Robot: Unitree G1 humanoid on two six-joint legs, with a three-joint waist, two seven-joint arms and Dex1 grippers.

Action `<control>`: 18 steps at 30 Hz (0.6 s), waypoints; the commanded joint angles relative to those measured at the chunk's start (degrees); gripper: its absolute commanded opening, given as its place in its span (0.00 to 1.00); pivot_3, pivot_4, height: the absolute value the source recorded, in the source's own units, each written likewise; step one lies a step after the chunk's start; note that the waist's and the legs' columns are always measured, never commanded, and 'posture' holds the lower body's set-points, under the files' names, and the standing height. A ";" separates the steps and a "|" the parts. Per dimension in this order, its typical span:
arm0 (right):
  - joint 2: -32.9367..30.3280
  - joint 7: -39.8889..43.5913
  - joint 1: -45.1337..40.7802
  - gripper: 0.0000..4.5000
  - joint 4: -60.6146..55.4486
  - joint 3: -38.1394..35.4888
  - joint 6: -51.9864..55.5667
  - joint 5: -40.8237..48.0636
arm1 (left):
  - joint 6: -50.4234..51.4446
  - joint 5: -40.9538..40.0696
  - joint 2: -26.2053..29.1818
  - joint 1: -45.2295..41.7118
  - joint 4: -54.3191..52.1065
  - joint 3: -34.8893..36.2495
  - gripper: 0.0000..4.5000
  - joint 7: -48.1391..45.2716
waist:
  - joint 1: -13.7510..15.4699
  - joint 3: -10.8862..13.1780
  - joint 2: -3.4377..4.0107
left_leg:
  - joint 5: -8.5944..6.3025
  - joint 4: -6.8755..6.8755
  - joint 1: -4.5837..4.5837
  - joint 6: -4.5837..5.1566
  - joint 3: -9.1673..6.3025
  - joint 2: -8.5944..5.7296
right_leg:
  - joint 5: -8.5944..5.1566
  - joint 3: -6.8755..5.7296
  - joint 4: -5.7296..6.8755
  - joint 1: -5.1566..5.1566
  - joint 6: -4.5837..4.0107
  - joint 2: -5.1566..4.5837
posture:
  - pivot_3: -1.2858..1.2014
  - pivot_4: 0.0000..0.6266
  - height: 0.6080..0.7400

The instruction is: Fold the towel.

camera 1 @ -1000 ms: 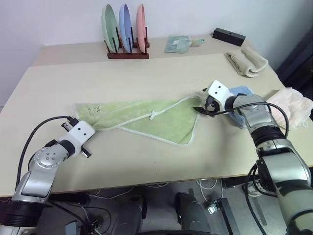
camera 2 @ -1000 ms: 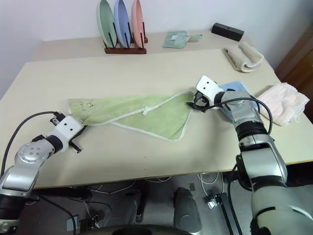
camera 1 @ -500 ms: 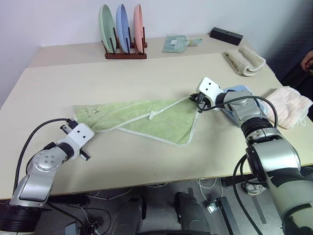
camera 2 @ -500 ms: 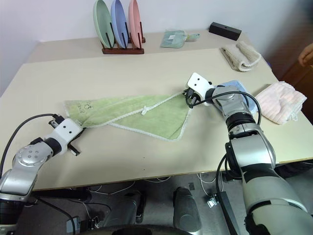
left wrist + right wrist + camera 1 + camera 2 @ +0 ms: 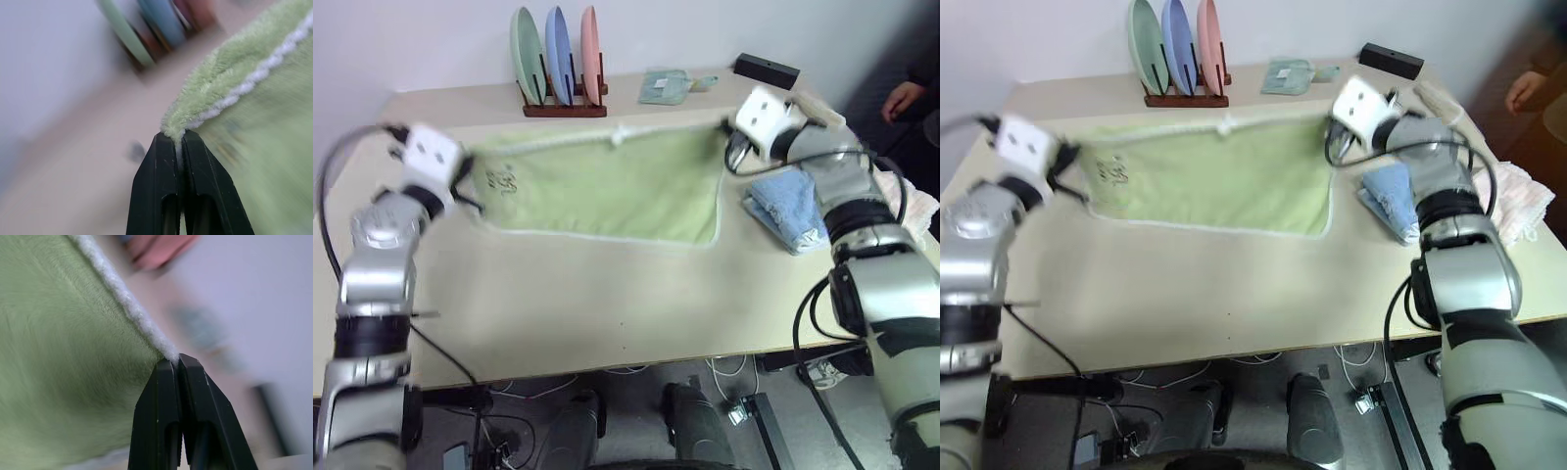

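So the towel (image 5: 607, 181) is hanging stretched between both arms, top edge pulled taut and running side to side, just in front of the plate rack (image 5: 566, 98). The left pincer (image 5: 178, 139) is pinching the top corner on the side away from the blue cloth (image 5: 788, 206), fingers squeezed fully together on the whitish trim. The right pincer (image 5: 178, 360) is doing the same at the other top corner, clamped tight on the trim, almost above the blue cloth.

What the next move is hinging on, I'd say: the towel's long axis is lying along that taut edge, and the cloth is dropping down and toward the robot from both pincers, with the lower edge trailing on the counter (image 5: 607, 313) nearer than the rack. Neither arm is really closer, each has its own corner. So a fold probably means carrying both corners together over that lower edge.

Looks-wise: light green terry, whitish trim all round, a small white loop (image 5: 615, 135) at mid top edge, and a dark printed mark (image 5: 501, 179) near the left pincer's corner. It's spread pretty flat, barely any wrinkles.
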 commanded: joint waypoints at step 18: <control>-17.88 34.46 46.52 0.02 -77.28 -7.19 40.38 29.81 | 16.01 -19.84 8.51 52.07 -33.87 20.91 0.00 -23.43 | 0.87 0.01 -0.05 | -0.74 0.70 -0.44 0.70 0.57 0.31 | -0.03 0.00 0.52 -0.64 0.02 -0.29 | 0.52 0.24 0.98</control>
